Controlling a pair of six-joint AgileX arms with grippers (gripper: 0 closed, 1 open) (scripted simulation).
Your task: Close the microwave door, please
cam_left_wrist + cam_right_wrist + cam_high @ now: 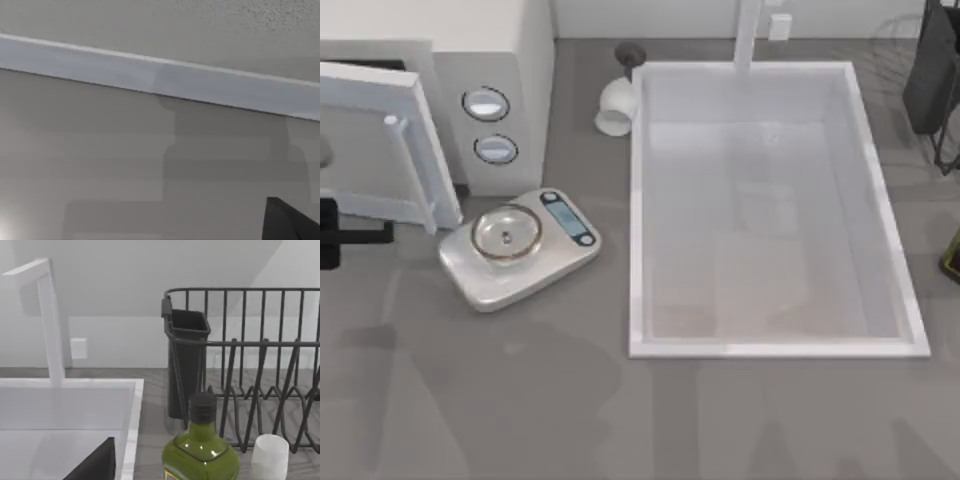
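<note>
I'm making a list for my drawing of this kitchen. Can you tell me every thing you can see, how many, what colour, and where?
microwave: one, white, table's far left corner
microwave door: one, white frame with grey window, swung open at the left edge
knobs: two, silver-blue, on the microwave's side panel
kitchen scale: one, silver, in front of the microwave
sink: one, white, middle to right
tap: one, white, behind the sink
mug: one, white, lying left of the sink's far corner
dish rack: one, black, far right
bottle: one, green, beside the rack
cup: one, white, next to the bottle
left end effector: one, black, at the left edge by the door
</note>
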